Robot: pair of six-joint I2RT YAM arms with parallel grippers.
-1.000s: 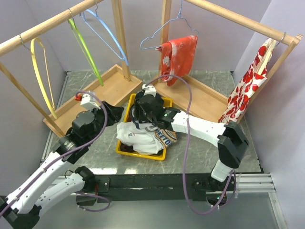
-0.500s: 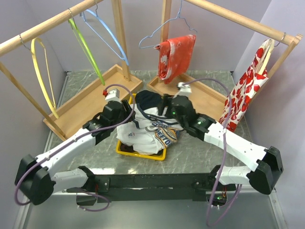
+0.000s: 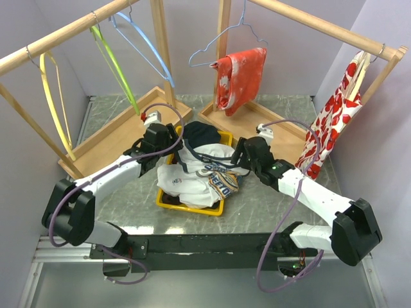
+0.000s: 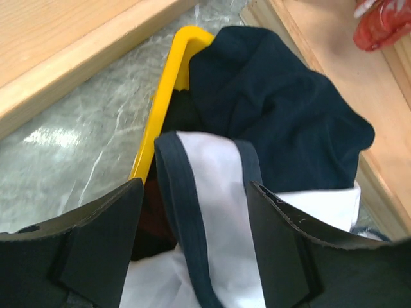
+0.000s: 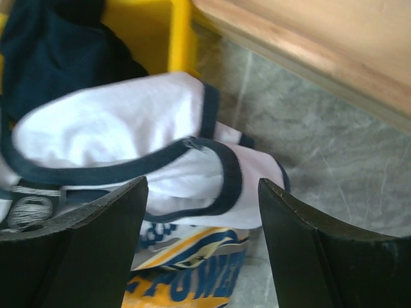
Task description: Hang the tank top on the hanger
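Note:
The tank top [image 3: 199, 176], white with navy trim and a yellow and blue print, lies crumpled in a yellow tray [image 3: 192, 209]. My left gripper [image 3: 172, 150] is open at the tray's back left. In the left wrist view [image 4: 196, 215] a navy-trimmed white strap [image 4: 212, 212] lies between its jaws. My right gripper [image 3: 237, 158] is open at the tray's right. In the right wrist view [image 5: 202, 205] the trimmed shoulder of the tank top [image 5: 154, 141] lies between its jaws. The yellow hanger [image 3: 52, 96] hangs on the left rail.
A dark clothes pile [image 3: 200, 133] fills the tray's back end. A lime-green hanger [image 3: 115, 67] and a light-blue hanger [image 3: 144, 45] hang on the left rail. A wire hanger with a red floral garment [image 3: 241, 77] and another floral garment [image 3: 337, 109] hang on the right rail. Wooden bases [image 3: 128, 125] flank the tray.
My left arm has reached forward to the tray's back left corner. My right gripper has moved from above the tray to its right side. The tank top's straps are spread wider.

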